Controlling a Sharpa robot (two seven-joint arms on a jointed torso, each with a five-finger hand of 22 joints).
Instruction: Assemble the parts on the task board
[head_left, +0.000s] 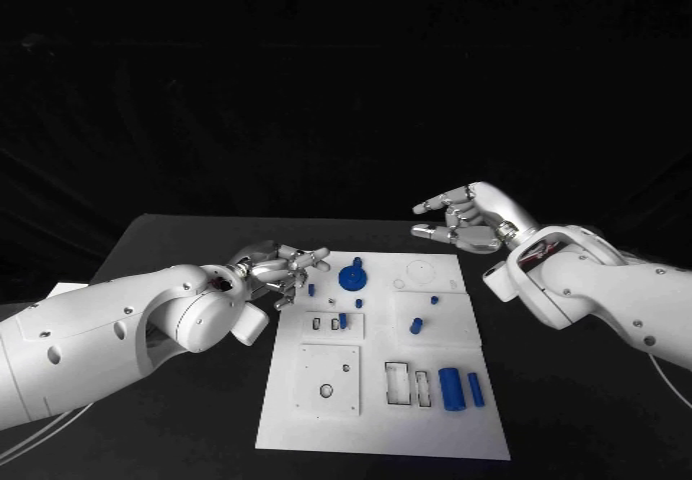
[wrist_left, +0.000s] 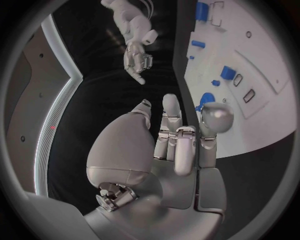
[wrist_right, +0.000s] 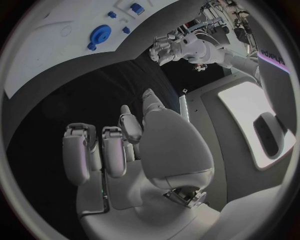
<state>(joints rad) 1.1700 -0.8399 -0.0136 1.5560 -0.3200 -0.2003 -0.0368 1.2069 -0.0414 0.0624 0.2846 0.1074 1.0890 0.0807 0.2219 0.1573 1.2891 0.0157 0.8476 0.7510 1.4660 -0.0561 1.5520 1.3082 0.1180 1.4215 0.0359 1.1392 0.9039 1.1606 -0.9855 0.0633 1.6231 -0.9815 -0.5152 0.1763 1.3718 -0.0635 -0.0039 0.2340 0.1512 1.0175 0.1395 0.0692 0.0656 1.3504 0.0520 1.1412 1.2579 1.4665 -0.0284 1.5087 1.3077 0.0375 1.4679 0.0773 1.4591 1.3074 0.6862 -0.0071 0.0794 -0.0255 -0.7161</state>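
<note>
text: none legible | labels: none | numbers: none | signs: none

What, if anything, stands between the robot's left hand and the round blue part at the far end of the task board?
Nothing visible does. The left hand is at the left edge of the task board, holding nothing, and only bare white board lies between its fingertips and the round blue part. The right hand is away beyond the board's far right corner.

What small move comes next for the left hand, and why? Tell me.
Probably lower the left hand onto the small blue peg beside its fingertips at the white task board's left edge: the hand looks empty, while the right hand hovers beyond the board's far edge.
</note>
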